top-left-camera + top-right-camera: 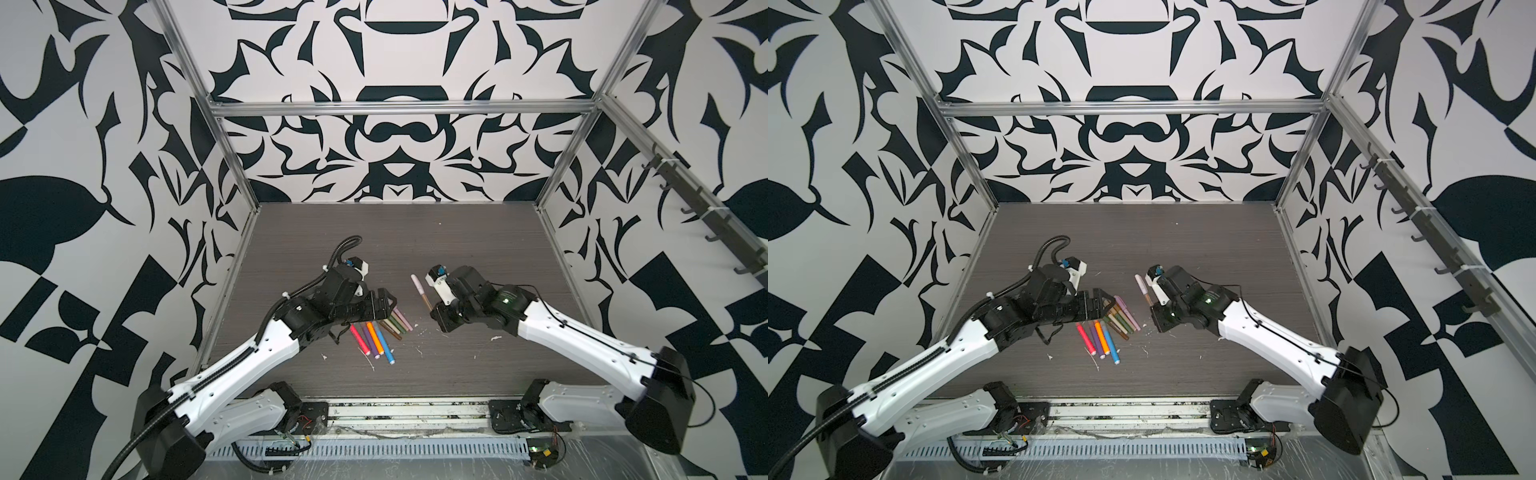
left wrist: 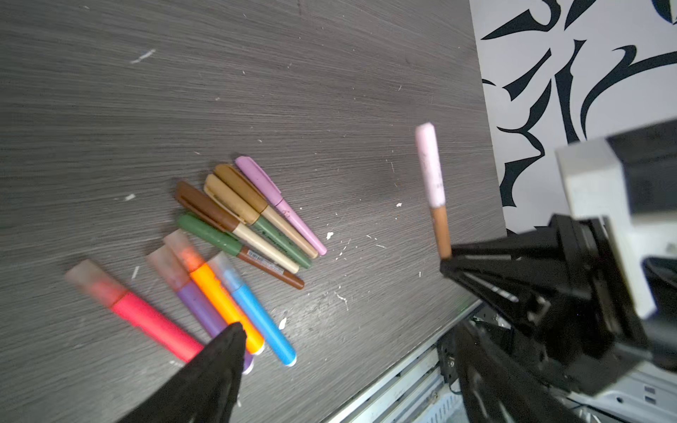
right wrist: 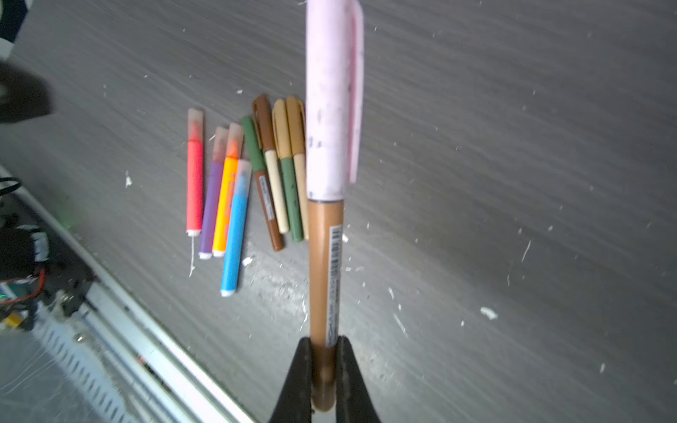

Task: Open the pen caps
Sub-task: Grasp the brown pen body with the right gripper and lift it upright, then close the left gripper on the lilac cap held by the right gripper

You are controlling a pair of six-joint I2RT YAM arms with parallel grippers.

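Tan pen (image 3: 324, 263), light and slick, clamped in our right gripper (image 3: 324, 344); our spread left gripper (image 1: 388, 311) should pinch the pink cap (image 3: 328, 102).

White flecks (image 3: 489, 313) dot the grey table (image 1: 457, 249) — patterned walls (image 1: 395, 158) around.

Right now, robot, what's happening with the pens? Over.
Right gripper shut on brown pen, pink cap still on. Left gripper open, over the other pens. Nothing blocking the cap.
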